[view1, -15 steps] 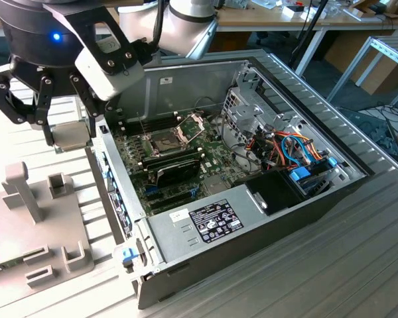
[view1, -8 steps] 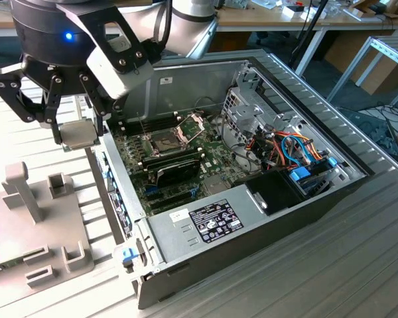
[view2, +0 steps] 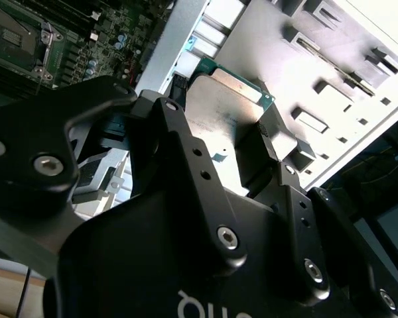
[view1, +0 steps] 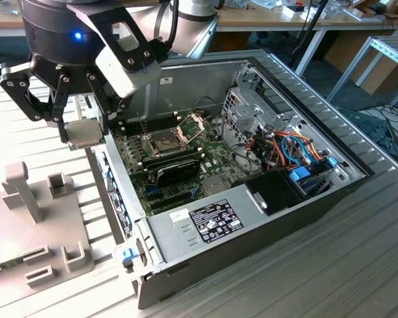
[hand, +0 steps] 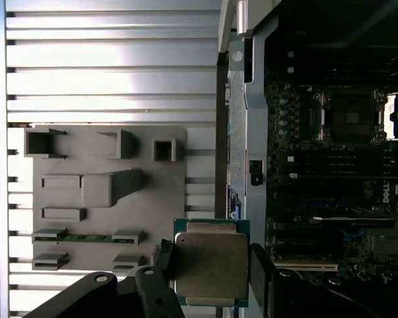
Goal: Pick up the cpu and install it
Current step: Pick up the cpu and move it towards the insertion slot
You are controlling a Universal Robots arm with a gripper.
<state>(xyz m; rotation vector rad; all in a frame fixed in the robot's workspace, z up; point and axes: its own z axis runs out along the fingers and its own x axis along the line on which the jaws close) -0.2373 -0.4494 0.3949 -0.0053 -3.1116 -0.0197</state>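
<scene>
Grips cpu (hand: pixel 210 265) in clamped gripper (view1: pixel 85 132), holds it lifted just outside the computer case wall (hand: pixel 255 132), near grey fixture tray (hand: pixel 159 199), well apart from open empty socket (hand: pixel 348 119): picked up, not yet installed.

The cpu (hand: pixel 209 265) top is dull silver-grey metal, the holder plate (hand: pixel 152 199) matt grey plastic, the computer case (view1: pixel 186 83) bare sheet metal.

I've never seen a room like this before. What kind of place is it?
Probably a robotics lab or workshop. A robot arm holds a cpu in its jaws beside an open computer case with a green motherboard inside, all on a slatted table, with workbenches behind.
</scene>
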